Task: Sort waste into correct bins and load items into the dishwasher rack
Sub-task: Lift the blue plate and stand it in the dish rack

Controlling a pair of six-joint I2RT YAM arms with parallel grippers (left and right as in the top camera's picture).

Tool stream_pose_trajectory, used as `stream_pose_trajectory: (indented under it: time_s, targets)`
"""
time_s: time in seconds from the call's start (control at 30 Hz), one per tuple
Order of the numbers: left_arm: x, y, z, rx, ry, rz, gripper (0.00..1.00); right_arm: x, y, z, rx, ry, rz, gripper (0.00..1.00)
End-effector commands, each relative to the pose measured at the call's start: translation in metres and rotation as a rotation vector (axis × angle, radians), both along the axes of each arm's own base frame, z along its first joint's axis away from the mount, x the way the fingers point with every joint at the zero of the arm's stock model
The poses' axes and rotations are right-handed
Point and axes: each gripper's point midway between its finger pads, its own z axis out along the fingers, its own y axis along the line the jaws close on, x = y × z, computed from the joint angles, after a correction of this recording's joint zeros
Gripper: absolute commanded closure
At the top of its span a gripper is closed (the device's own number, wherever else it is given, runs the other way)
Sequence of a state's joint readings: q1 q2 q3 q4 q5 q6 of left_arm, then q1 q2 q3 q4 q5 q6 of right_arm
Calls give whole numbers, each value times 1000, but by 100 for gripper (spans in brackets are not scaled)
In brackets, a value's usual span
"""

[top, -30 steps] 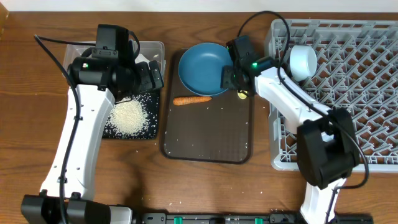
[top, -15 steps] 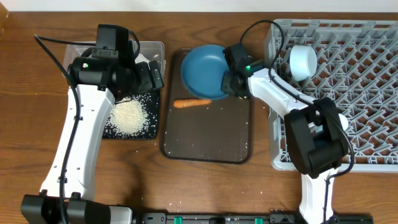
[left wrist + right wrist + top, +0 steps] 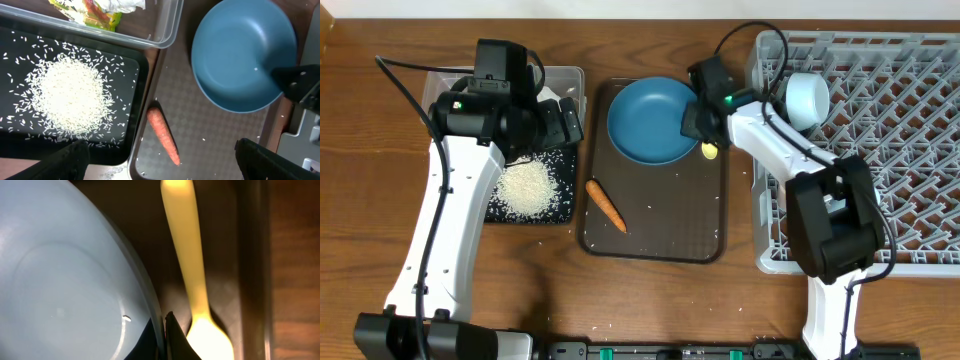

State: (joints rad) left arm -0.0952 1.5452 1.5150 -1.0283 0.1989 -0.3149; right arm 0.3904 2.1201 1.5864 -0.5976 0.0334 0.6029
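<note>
Clamping the blue plate (image 3: 650, 120) rim, right gripper (image 3: 692, 124) closed (yellow spoon (image 3: 187, 255) beside).

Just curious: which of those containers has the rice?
The shallow black tray; the clear tub holds wrappers, the brown tray a plate and carrot.

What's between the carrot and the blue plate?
Just bare brown tray separates the carrot from the blue plate, clearest in the left wrist view.
</note>
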Motion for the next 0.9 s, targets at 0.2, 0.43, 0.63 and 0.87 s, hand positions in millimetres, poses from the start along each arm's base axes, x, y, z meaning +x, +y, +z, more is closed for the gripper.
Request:
stream_pose_trajectory:
  time_s: [0.2,0.43,0.63,0.87]
  targets:
    - [0,2,-6,14,17,3,4,34,-86,203,-203,-471,-88,99]
    - [0,2,-6,15,17,3,4,-28,-232,295,-746,-553,-551,99]
    - [0,2,-6,15,17,3,4,-71,-306,325,-1109,-440,-755,99]
    - [0,2,-6,15,17,3,4,-79,-377,306,-1154,-317,-865,99]
